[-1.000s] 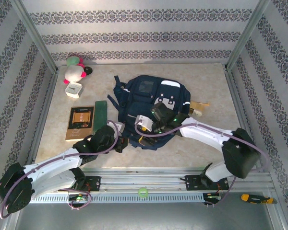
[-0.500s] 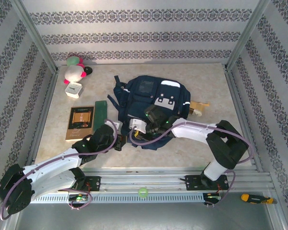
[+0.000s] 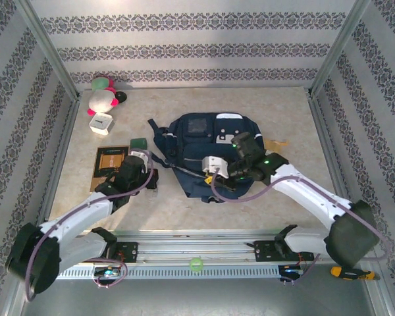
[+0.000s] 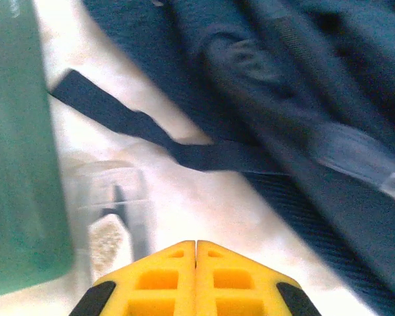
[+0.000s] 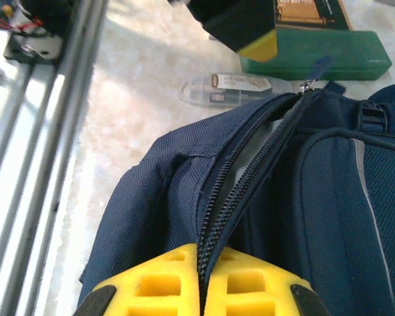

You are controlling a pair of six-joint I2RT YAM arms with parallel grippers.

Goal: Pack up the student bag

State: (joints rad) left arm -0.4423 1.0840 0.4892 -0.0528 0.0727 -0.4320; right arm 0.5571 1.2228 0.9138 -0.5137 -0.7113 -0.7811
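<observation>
The student bag point(image 3: 207, 135), a navy-blue backpack with a white stripe, lies flat in the middle of the table. Its main zipper point(image 5: 276, 141) stands partly open, with grey lining showing in the gap. My right gripper point(image 5: 203, 263) is shut on the zipper edge at the bag's near rim point(image 3: 208, 178). My left gripper point(image 4: 196, 245) is shut with nothing between its yellow fingers. It hovers over bare table left of the bag point(image 3: 151, 176), just short of a dark strap point(image 4: 151, 135) and beside a clear plastic tube point(image 4: 112, 210).
A green case point(image 3: 139, 143) and a brown book point(image 3: 112, 161) lie left of the bag. A plush toy point(image 3: 102, 95) and a white cube point(image 3: 101, 123) sit at the back left. A wooden item point(image 3: 276, 145) pokes out right of the bag. The metal rail point(image 3: 197, 250) runs along the near edge.
My right gripper closed on the bag's zipper edge; the bag lies flatter. My left arm moved forward toward the green case.
</observation>
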